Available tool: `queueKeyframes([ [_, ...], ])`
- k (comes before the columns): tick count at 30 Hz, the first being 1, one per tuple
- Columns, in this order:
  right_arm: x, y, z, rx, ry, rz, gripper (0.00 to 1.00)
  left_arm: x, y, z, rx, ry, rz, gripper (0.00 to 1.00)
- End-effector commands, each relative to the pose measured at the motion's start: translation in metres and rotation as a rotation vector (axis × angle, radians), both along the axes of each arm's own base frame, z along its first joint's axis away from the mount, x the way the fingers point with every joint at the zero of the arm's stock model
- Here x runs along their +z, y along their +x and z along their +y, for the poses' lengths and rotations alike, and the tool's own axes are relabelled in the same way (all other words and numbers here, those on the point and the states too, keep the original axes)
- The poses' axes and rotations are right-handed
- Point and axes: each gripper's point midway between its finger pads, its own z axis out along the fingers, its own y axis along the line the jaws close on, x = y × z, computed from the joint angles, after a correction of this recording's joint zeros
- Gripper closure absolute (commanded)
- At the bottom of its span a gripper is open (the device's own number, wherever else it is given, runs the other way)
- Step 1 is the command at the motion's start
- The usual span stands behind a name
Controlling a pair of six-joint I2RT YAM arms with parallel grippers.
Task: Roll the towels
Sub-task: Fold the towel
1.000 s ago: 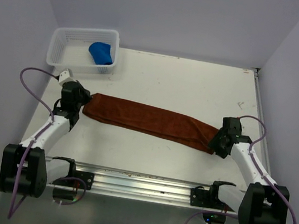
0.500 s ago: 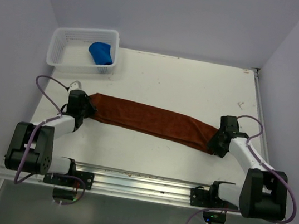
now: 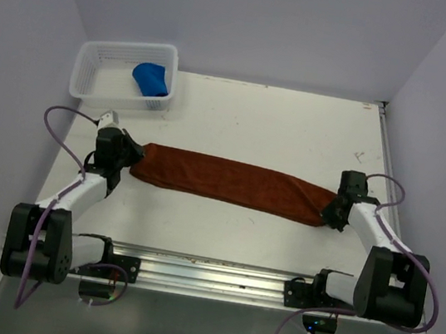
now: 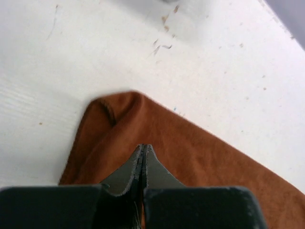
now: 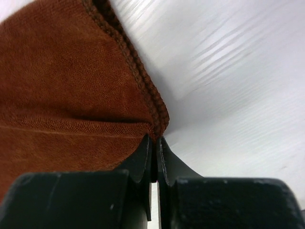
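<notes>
Evidently both arms reach low over the table, one at each end of the rust-brown towel. That towel is folded into a long narrow strip that lies flat across the middle of the table. It runs from near the left edge almost to the right edge, and its right end sits slightly closer to the near edge than its left.

The left pincer is at the strip's left end. In the left wrist view its fingers are pressed tightly together over the cloth, and the rounded end of the towel spreads out just beyond their tips. The right pincer is at the opposite end. In the right wrist view its two fingers are clamped on the towel's stitched hem, right at the corner, with bare table beside it.

The blue towel is bunched up inside the white mesh basket, which stands at the far left corner of the table, apart from the brown strip and the right arm but close behind the left pincer.
</notes>
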Motion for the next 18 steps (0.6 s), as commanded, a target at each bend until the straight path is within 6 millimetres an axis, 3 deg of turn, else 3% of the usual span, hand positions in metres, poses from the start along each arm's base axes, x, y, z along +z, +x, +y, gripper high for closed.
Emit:
queueKeyframes([
  [1, 0.023, 0.011, -0.033, -0.069, -0.074, -0.028, 1.00, 0.036, 0.008, -0.006, -0.041, -0.018, -0.074, 1.00],
  [6, 0.047, 0.018, -0.065, -0.147, -0.125, -0.067, 1.00, 0.055, 0.003, -0.015, -0.091, -0.039, -0.108, 1.00],
  [9, 0.064, 0.026, -0.071, -0.138, -0.156, -0.112, 1.00, 0.041, -0.003, -0.015, -0.104, -0.022, -0.074, 1.00],
  [12, 0.078, 0.044, -0.060, -0.076, -0.104, -0.219, 1.00, 0.009, -0.014, -0.011, -0.086, -0.010, 0.018, 1.00],
  [18, 0.104, 0.077, -0.029, 0.073, -0.070, -0.332, 1.00, -0.019, -0.023, -0.015, -0.080, -0.042, 0.041, 1.00],
])
